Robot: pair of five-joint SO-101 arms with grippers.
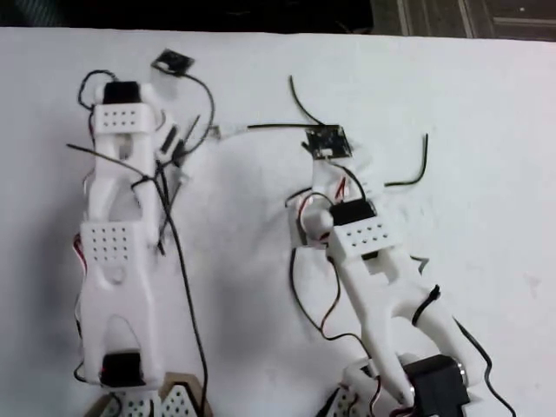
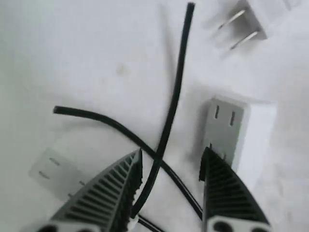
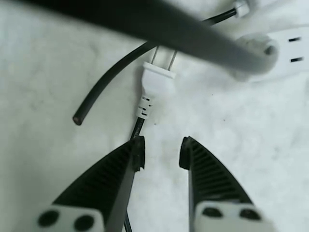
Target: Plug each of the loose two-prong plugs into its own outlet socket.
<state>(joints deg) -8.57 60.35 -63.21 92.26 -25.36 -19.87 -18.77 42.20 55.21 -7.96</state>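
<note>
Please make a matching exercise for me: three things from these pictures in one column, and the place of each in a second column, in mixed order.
1. white plug
2. black cable
3. outlet socket

a. close beside the left gripper, slots empty
b. running between the left gripper's open jaws
c. ahead of the open right gripper, unplugged

Pairs: 1-c, 2-b, 3-a.

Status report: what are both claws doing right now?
Left gripper open astride black cord, outlet socket beside. Right gripper open, two-prong plug ahead, unplugged.

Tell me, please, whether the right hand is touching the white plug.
Apart: the right wrist view shows bare table between the right hand and the white plug.
</note>
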